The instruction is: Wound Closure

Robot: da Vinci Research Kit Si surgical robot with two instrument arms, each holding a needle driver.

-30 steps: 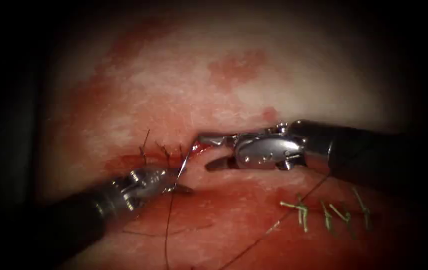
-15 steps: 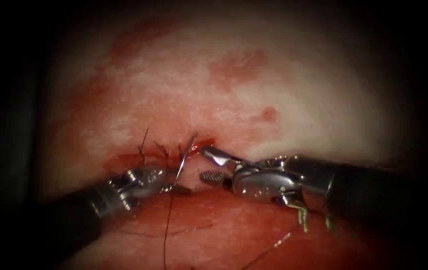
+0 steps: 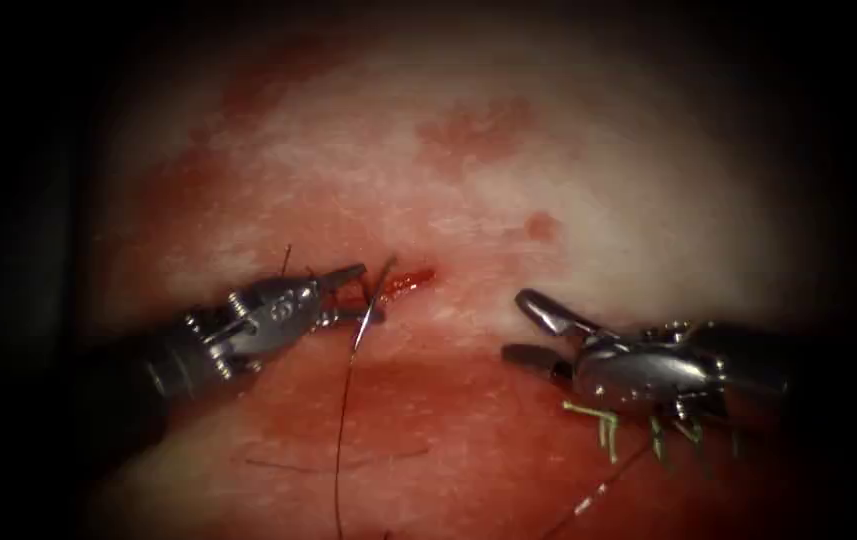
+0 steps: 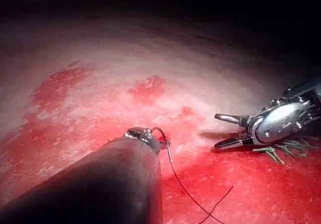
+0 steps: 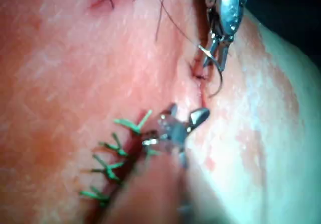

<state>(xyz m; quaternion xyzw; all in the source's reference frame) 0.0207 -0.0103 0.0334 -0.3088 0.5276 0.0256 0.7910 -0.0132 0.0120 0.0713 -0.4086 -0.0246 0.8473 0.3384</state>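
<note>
My left tool point(image 3: 343, 295) and right tool point(image 3: 538, 335): polished silver wristed heads (small pins visible), slim tapered metal blades, on dark matte cylindrical shafts.

My left tool point(image 3: 353, 297) sits left of the cut point(image 3: 410, 281), needle point(image 3: 370, 305) between them; my right tool point(image 3: 533, 330) lies well right, stitches point(image 3: 608, 425) beneath it.

Tissue point(image 3: 588, 170) with red fluid point(image 3: 418, 281), dark thread point(image 3: 343, 420) and green stitches point(image 3: 603, 425) on its surface.
</note>
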